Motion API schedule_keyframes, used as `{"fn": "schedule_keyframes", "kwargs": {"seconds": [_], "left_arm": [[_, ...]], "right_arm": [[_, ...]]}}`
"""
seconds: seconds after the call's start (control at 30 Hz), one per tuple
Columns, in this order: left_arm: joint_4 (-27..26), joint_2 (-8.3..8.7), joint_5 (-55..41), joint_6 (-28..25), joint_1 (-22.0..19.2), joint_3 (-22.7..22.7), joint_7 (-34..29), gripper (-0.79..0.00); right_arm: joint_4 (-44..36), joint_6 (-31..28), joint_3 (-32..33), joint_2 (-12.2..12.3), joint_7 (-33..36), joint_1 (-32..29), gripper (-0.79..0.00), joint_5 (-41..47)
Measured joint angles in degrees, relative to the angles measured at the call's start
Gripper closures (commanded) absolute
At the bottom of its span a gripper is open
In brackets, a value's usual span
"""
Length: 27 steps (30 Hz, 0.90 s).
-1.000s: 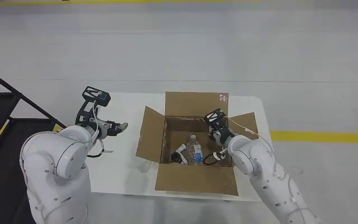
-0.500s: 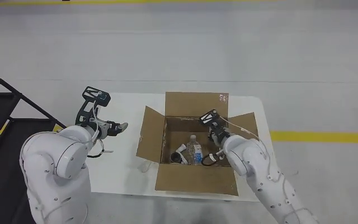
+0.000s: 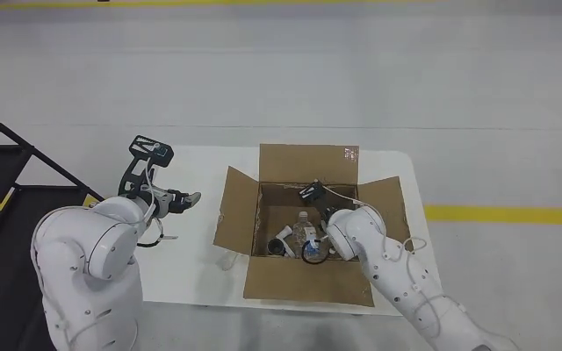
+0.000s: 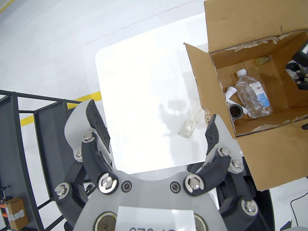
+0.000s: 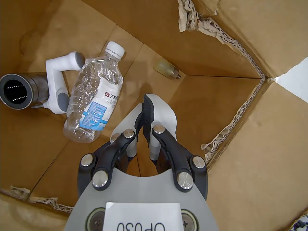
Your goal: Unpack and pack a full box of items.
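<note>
We see the open cardboard box point(image 3: 307, 282) point(image 4: 252, 159) point(image 5: 240, 25) standing on the white table point(image 3: 198, 167) point(image 4: 134, 78), just right of centre in the top view, with its four flaps folded outward. On its floor lies a clear plastic bottle point(image 3: 305, 230) point(image 4: 252, 99) point(image 5: 92, 102) with a white cap and a blue and white label, resting on its side near the middle of the box. Just beside it, toward the left wall of the box in the top view, we find a white and grey bracket point(image 3: 283, 233) point(image 4: 229, 92) point(image 5: 53, 85) touching the bottle, and against that a hollow metal cylinder point(image 3: 277, 248) point(image 4: 235, 111) point(image 5: 16, 91) with its dark bore facing upward. A small yellowish vial point(image 4: 262, 60) point(image 5: 167, 69) lies apart from these, at the foot of the far wall. The right gripper point(image 5: 145, 104) hangs inside the box, close to the bottle's label end but not touching it; its ribbed pads are pressed together and we see nothing between them. The left gripper point(image 3: 180, 201) point(image 4: 152, 114) sits at the left of the top view, over the table's near left edge and well apart from the box, with its fingers spread wide and nothing in them. A clear strip of tape point(image 4: 190, 125) lies on the table next to the box's left flap. A black metal rack point(image 3: 22, 175) point(image 4: 36, 126) stands beyond the table's left end.
</note>
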Motion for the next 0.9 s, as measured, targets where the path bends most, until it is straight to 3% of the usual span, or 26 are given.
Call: {"fn": "schedule_keyframes", "kwargs": {"seconds": [0.3, 0.47, 0.53, 0.73, 0.77, 0.8, 0.9], "left_arm": [[0.0, 0.0, 0.0, 0.0, 0.0, 0.0, 0.0, -0.785], [0.0, 0.0, 0.0, 0.0, 0.0, 0.0, 0.0, -0.785], [0.0, 0.0, 0.0, 0.0, 0.0, 0.0, 0.0, -0.785], [0.0, 0.0, 0.0, 0.0, 0.0, 0.0, 0.0, -0.785], [0.0, 0.0, 0.0, 0.0, 0.0, 0.0, 0.0, -0.785], [0.0, 0.0, 0.0, 0.0, 0.0, 0.0, 0.0, -0.785], [0.22, 0.04, 0.21, 0.23, 0.33, -0.14, 0.53, -0.785]], "right_arm": [[0.34, -1.26, -1.11, -0.23, -2.02, -0.71, 0.0, -1.96], [2.1, 3.75, -5.01, -2.16, -1.43, -0.16, 0.0, -2.46], [3.4, 6.0, -6.9, -3.29, -1.81, 0.58, -0.169, -1.87], [11.25, 8.26, -10.62, -6.37, -4.56, 4.08, -0.219, 0.1], [12.54, 8.42, -10.82, -6.75, -4.72, 4.5, -0.296, 0.56], [13.79, 8.46, -10.96, -7.09, -4.88, 4.87, -0.323, 1.1], [17.53, 7.98, -11.38, -8.1, -5.72, 5.9, -0.311, 2.5]]}}
